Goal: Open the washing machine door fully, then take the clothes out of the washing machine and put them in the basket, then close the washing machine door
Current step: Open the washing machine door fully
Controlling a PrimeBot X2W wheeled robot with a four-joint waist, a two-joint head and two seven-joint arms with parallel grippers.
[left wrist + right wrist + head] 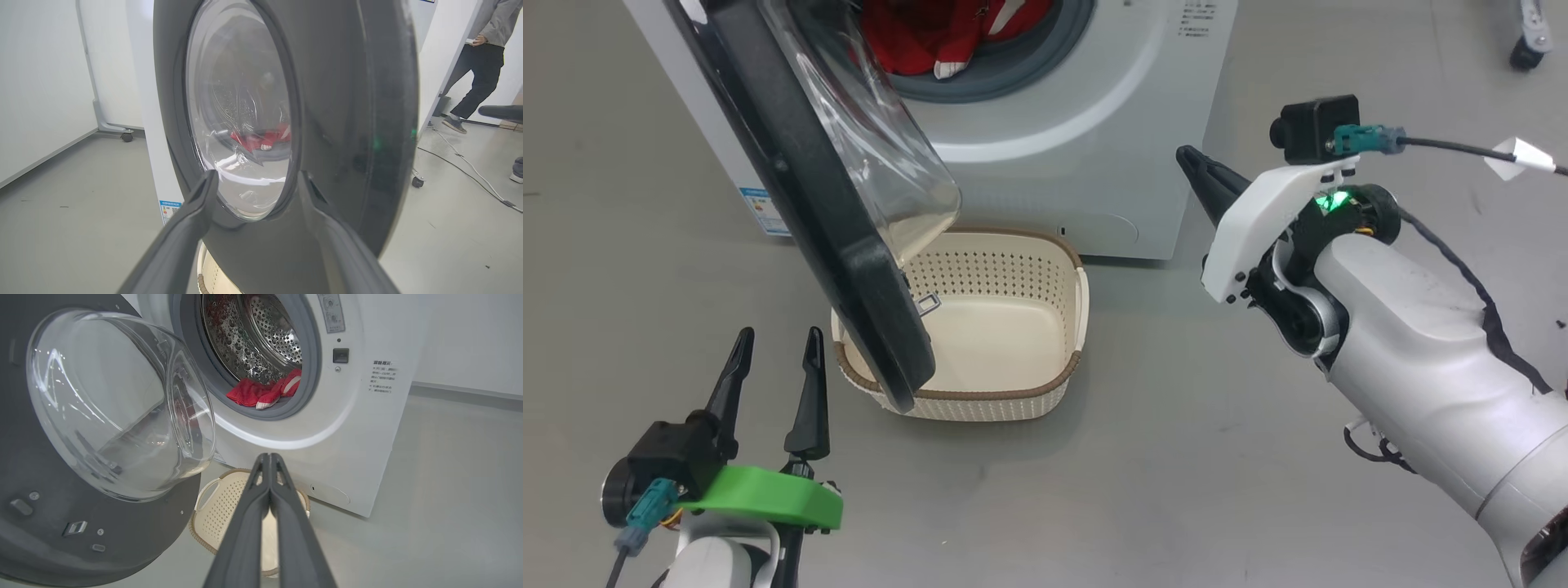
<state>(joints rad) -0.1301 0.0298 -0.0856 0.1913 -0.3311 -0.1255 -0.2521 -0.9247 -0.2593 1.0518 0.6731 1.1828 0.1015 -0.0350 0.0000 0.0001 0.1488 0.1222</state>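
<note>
The washing machine door (825,204) stands swung out, its black rim and clear glass bowl (118,404) hanging over the left part of the basket (980,327). Red and white clothes (947,33) lie in the drum mouth of the white washing machine (1094,122); the clothes (265,392) rest on the grey seal. My left gripper (778,343) is open, low at the left, just short of the door's outer face (347,122). My right gripper (1188,157) is shut and empty, raised to the right of the machine, its fingers (267,473) pointing toward the washing machine.
A person (482,61) stands behind the machine in the left wrist view, with a cable (470,167) trailing on the grey floor. A caster wheel (1525,49) shows at the far right. Open floor lies in front of the basket.
</note>
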